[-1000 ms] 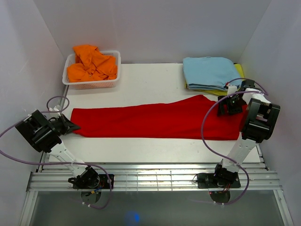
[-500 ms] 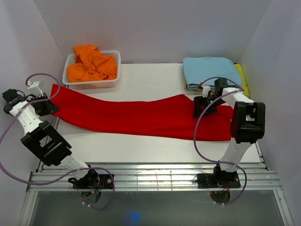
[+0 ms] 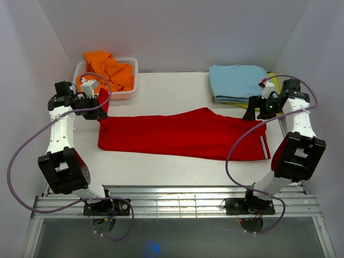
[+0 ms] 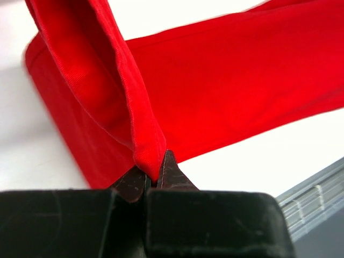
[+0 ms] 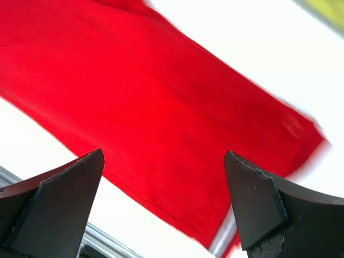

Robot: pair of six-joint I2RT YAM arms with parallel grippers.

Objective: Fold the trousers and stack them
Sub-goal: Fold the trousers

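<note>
The bright red trousers (image 3: 183, 133) lie folded lengthwise across the middle of the table, with white stripes at the right end. My left gripper (image 3: 101, 105) is shut on the left end and holds it lifted above the table; in the left wrist view the red fabric (image 4: 129, 107) is pinched between the closed fingertips (image 4: 171, 171). My right gripper (image 3: 253, 111) is open and empty above the right end of the trousers (image 5: 161, 107), with fabric showing between its spread fingers (image 5: 252, 199).
A white basket (image 3: 103, 97) with an orange garment (image 3: 107, 72) stands at the back left, just behind my left gripper. A folded light blue garment (image 3: 239, 80) lies on a yellow one at the back right. Walls close in on both sides.
My left gripper has swung the left end inward and up to the right, near the basket. My right gripper has risen away from the trousers.
</note>
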